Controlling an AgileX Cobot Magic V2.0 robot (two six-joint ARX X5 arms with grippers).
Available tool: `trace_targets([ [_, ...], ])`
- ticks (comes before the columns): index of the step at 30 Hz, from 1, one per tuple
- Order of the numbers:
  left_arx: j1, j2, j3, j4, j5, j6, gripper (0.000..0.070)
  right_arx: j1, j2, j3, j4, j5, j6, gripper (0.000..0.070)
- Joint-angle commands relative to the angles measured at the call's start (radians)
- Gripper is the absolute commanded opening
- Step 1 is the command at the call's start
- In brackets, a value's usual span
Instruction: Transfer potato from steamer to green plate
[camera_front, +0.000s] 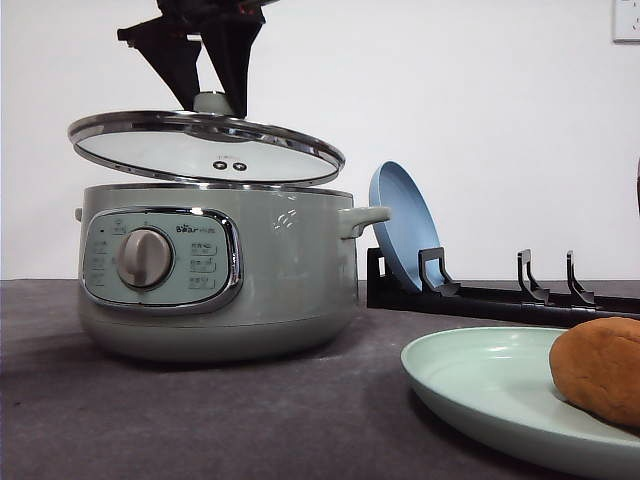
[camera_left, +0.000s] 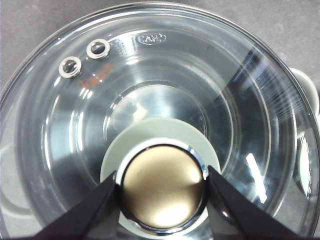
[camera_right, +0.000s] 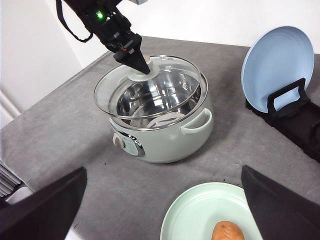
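**Lid in the air, potato on the plate**

I've got the left gripper (camera_front: 218, 97) pinched on the lid knob (camera_left: 163, 186), one finger pressed to each side of it, and the glass lid (camera_front: 205, 147) hangs just above the steamer (camera_front: 215, 270), tilted, clear of the rim. Through the glass on my left wrist camera I see the bare steel bowl of the pot. From the right wrist camera the right gripper (camera_right: 162, 207) is spread wide, nothing between its fingers (camera_right: 42, 207), hanging over the near part of the grey table (camera_right: 75, 130). Under it sits the green plate (camera_right: 192, 215), and the potato (camera_right: 227, 232) lies on that plate, toward its near edge. The front camera shows the potato (camera_front: 598, 368) resting on the plate's right side. Behind, a blue plate (camera_front: 402, 225) leans upright in the black rack (camera_front: 500, 295), right of the steamer.
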Motion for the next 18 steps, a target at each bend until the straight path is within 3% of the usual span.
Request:
trace_targets([
  [1,-0.008,0.01,0.034,0.025,-0.001,-0.002,0.0,0.005,0.002,0.016,0.008,0.005,-0.011,0.0624],
  [18,-0.012,0.049,0.034,0.028,-0.001,-0.002,0.0,0.005,0.002,0.016,0.008,0.004,-0.003,0.0624],
])
